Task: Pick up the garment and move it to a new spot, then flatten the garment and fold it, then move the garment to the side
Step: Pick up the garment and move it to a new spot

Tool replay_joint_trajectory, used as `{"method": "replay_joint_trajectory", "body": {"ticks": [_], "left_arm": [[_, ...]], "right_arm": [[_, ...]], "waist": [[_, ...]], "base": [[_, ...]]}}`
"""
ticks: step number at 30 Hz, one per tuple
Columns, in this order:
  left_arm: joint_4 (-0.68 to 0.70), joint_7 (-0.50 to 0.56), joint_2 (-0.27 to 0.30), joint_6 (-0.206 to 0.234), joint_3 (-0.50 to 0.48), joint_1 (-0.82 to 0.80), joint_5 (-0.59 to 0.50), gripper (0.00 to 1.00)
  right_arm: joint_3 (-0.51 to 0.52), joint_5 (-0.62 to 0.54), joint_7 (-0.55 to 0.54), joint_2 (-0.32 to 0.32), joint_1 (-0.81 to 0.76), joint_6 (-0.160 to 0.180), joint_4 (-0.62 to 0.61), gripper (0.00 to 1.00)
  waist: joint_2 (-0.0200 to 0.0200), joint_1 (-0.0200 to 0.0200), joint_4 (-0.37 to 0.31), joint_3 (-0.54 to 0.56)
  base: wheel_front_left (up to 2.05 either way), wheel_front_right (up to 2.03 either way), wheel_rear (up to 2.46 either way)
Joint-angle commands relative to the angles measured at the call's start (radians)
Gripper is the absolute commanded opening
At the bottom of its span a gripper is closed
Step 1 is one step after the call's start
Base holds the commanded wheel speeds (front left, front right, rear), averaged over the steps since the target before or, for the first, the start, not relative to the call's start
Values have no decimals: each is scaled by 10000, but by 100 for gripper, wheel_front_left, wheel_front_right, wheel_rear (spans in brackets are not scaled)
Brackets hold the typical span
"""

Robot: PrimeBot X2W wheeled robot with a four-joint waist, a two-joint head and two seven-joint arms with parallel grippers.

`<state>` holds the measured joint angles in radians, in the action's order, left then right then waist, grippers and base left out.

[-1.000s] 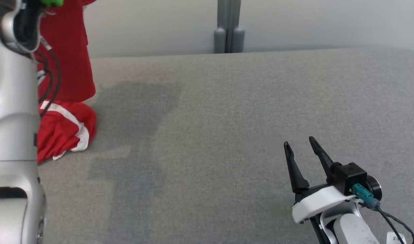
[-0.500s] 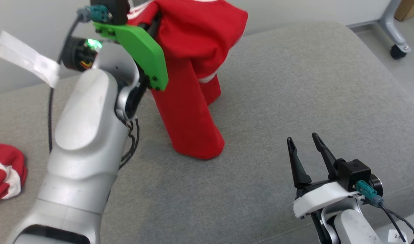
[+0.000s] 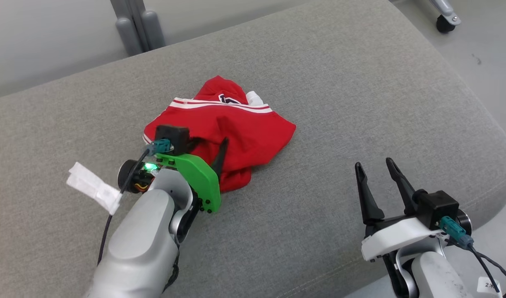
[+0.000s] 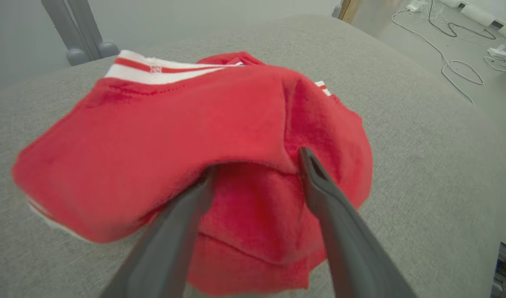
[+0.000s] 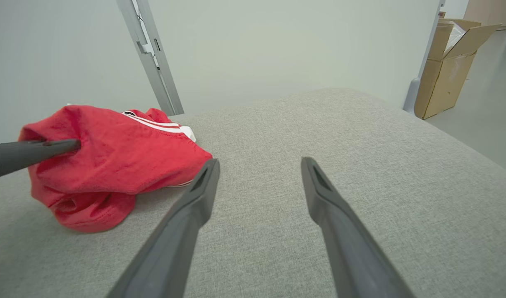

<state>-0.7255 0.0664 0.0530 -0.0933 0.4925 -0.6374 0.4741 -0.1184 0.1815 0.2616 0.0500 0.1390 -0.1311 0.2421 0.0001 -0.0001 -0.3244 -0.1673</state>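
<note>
The garment (image 3: 244, 128) is red with white stripes and lies in a crumpled heap on the grey padded surface (image 3: 360, 103). My left gripper (image 3: 209, 145) sits at the heap's near-left edge, open. In the left wrist view the garment (image 4: 153, 136) drapes over the left gripper (image 4: 257, 163), whose fingers are spread with loose cloth over the left one's tip and between them. My right gripper (image 3: 373, 163) stands open and empty at the lower right, apart from the cloth. In the right wrist view the garment (image 5: 112, 153) lies left of the right gripper (image 5: 260, 161).
The padded surface curves down at its right and near edges, with floor beyond. A grey post (image 3: 133, 25) stands behind it and a caster wheel (image 3: 443, 22) at the far right. A cardboard box (image 5: 451, 58) and floor cables (image 4: 455, 66) lie off the surface.
The head camera has swung. Earlier the garment hung from my shut left gripper; now it lies heaped on the surface and the left fingers have spread. The right gripper stays open.
</note>
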Motion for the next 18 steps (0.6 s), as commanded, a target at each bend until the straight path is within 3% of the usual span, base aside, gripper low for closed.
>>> {"method": "replay_joint_trajectory", "body": {"ticks": [1,9,18], "left_arm": [[207,-441,35,-66,-45,238,135,100],[1955,-2281,676,231,-623,1940,461,100],[4439,-3213,1747,1331,-1947,4594,431,100]], "right_arm": [[52,-151,47,11,17,6,9,100],[387,-405,44,16,-369,6,13,100],[665,-655,-36,14,-773,7,12,100]], "waist": [[-1,1,485,220],[-1,1,1786,867],[-1,1,2893,1594]], "base": [[0,0,0],[0,0,0],[0,0,0]]}}
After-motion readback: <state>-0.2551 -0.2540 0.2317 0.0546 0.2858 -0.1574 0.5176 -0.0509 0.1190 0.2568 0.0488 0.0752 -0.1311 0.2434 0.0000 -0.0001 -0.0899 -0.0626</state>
